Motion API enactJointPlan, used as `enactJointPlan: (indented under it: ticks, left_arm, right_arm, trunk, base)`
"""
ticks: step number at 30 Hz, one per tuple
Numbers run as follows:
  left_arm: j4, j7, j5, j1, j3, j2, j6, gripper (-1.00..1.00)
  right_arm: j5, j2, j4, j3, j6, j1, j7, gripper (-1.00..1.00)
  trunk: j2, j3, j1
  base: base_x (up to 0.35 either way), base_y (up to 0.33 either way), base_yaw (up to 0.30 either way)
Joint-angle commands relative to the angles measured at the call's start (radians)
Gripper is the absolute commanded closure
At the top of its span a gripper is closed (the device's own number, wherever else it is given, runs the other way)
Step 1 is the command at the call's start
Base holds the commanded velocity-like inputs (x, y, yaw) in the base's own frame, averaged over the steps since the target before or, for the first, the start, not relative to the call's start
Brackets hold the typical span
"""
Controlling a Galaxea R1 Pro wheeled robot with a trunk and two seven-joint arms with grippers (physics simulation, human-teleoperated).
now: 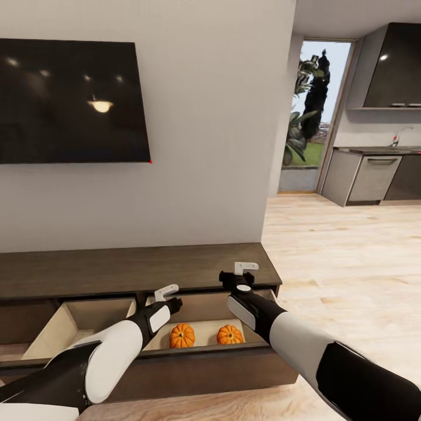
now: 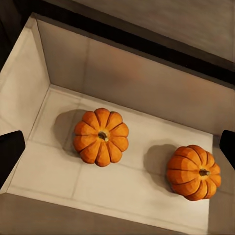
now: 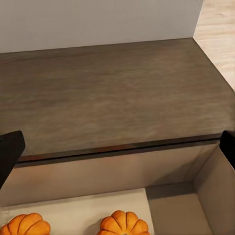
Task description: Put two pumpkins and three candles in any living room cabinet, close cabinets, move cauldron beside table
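Both pumpkins lay side by side, apart, on the pale floor of the cabinet's open right drawer; that part looked done. The drawer beside it also stood open, with nothing visible in it. Candles, closing up and the cauldron remained. My left end effector and right end effector hovered over the drawer, both spread wide, holding nothing.

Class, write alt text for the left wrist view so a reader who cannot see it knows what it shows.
Two small orange pumpkins sit apart on the pale beige floor of an open cabinet drawer, seen from above. The dark tips of the left claw frame both edges of the picture, spread wide and holding nothing.
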Motion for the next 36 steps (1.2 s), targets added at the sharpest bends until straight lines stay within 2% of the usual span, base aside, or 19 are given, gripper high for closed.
enactJointPlan:
  ticks: [1, 6, 8, 13, 36]
  left_arm:
    - [-0.002, 0.004, 0.01, 0.0, -0.004, 0.0, 0.004, -1.0]
    - [-0.002, 0.004, 0.01, 0.001, -0.004, 0.0, 0.003, -1.0]
    - [-0.002, 0.005, 0.01, 0.008, -0.003, 0.0, 0.003, -1.0]
    - [-0.002, 0.005, 0.01, 0.012, -0.003, 0.0, 0.003, -1.0]
    - [-0.002, 0.004, 0.012, 0.014, -0.003, 0.0, 0.002, -1.0]
  right_arm:
    - [-0.01, 0.0, -0.001, 0.008, -0.003, -0.002, -0.005, -1.0]
    - [-0.011, 0.0, 0.001, 0.008, -0.003, 0.024, 0.005, -1.0]
    - [-0.011, 0.0, 0.001, 0.008, -0.003, 0.026, 0.046, -1.0]
    - [-0.011, -0.002, 0.003, 0.006, -0.003, 0.027, 0.079, -1.0]
    - [-0.011, -0.002, 0.005, 0.005, -0.003, 0.03, 0.086, -1.0]
  trunk:
    - [0.0, -0.001, 0.0]
    - [0.0, -0.001, 0.0]
    - [0.0, -0.001, 0.0]
    - [0.0, -0.001, 0.0]
    - [0.0, -0.001, 0.0]
  base:
    - [0.0, 0.0, -0.033]
    - [-0.128, 0.0, -0.006]
    - [-0.299, 0.0, 0.0]
    - [-0.324, 0.0, 0.0]
    - [-0.33, 0.0, 0.0]
